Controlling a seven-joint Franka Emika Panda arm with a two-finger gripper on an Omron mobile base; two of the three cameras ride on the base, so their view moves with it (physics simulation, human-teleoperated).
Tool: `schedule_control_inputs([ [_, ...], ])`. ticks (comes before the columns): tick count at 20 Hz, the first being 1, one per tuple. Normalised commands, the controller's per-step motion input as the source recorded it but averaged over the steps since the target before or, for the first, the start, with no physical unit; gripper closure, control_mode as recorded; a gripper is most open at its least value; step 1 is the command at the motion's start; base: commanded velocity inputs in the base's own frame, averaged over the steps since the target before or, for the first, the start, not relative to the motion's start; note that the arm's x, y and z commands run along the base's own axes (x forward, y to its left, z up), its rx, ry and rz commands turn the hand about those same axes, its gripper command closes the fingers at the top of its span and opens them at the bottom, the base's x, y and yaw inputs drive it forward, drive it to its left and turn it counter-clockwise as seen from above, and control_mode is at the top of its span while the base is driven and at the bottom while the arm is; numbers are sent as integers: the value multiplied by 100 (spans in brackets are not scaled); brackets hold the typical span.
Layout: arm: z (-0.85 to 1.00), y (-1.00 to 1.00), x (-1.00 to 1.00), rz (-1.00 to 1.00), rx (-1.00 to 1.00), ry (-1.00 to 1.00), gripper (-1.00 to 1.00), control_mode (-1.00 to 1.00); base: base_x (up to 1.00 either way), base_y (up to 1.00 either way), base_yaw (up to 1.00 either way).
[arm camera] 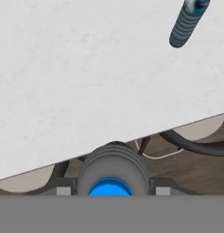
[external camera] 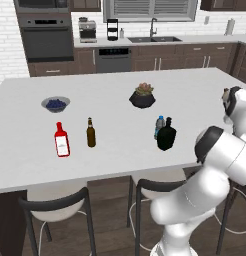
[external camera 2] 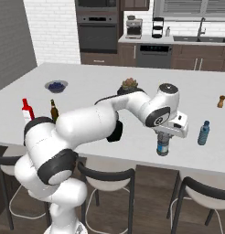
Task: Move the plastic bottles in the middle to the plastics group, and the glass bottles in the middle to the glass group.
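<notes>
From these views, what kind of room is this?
A home kitchen, rendered: built-in wall oven, sink with faucet under a window, dishwasher, and a white island counter with bar stools along its near edge.

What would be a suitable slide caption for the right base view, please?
Gripper holds a plastic water bottle at the counter's front edge, near another water bottle.

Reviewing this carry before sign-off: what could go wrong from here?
1. The end effector grips a plastic water bottle near the counter's front edge; set down here, it could tip off toward the stools.
2. The other water bottle stands upright close by to the right; swinging the held one that way could knock it over.
3. The grip sits high, near the cap, so the bottle may pivot or slip.
</notes>
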Motion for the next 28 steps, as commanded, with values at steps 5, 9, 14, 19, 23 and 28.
schedule_control_inputs([
  [5, -4, -52, -1, 0, 0, -2, 100, -100, 0, 0, 0],
  [9, -9, -13, 0, 0, -2, -6, 100, -100, 0, 0, 0],
  [14, 0, -20, 18, 0, 0, -3, 100, -100, 0, 0, 0],
  [19, 0, -13, 25, 0, -1, 0, 100, -100, 0, 0, 0],
  [23, 0, 0, 50, 0, -1, 0, 100, -100, 0, 0, 0],
  [28, 0, 0, 32, 0, 0, 0, 100, -100, 0, 0, 0],
])
